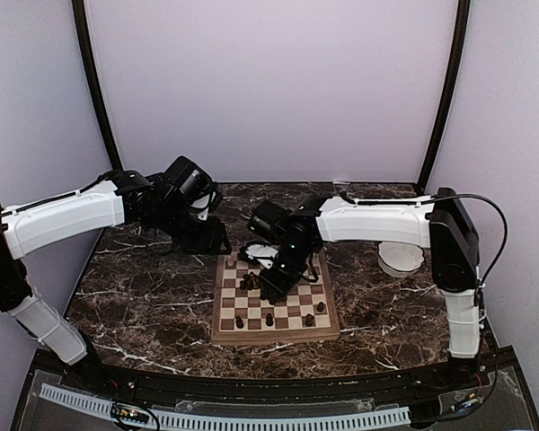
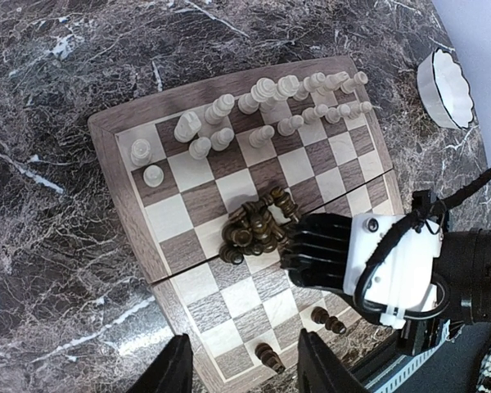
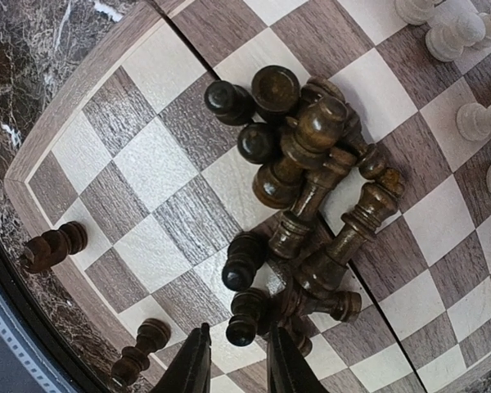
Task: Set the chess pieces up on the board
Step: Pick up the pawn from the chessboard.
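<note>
Setup is partly complete. The square wooden checkered board lies mid-table on the dark marble-patterned table. The pale cream pieces stand roughly ranked along its far rows. Most of the dark brown pieces lie heaped mid-board, with a few on the near rows.

The right gripper hovers over the heap, fingers apart and empty. The left gripper is spread and empty. No legible writing.
</note>
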{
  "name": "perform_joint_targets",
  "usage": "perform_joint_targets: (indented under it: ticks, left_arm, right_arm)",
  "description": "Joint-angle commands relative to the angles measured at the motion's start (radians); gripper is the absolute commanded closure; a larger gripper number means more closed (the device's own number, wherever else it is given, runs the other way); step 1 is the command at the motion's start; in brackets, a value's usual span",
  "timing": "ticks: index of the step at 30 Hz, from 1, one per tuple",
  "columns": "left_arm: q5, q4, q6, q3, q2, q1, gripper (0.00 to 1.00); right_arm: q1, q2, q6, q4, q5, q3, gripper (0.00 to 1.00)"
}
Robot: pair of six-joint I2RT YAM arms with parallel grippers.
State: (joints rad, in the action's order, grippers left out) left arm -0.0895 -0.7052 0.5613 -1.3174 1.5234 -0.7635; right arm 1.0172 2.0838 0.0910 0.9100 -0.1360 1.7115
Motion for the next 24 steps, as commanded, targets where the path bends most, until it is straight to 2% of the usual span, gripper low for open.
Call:
perform_joint_targets:
  ticks: [1,7,15,24]
  left_arm:
    - [-0.004,0.007,-0.011,0.014,-0.027,0.007,0.54]
    - [-0.007,-0.003,-0.011,0.014,-0.026,0.008,0.54]
    - [-0.002,-0.011,-0.008,0.017,-0.032,0.007,0.54]
    - [-0.008,-0.003,-0.002,0.021,-0.025,0.009,0.54]
  right_arm:
    - [0.0,0.033,0.003,0.008,-0.011,0.035,0.77]
    - [0.002,0.05,0.004,0.01,-0.023,0.044,0.82]
    - [0.002,0.039,0.0,0.017,0.0,0.069,0.94]
    - [0.001,-0.066,0.002,-0.01,0.027,0.038,0.97]
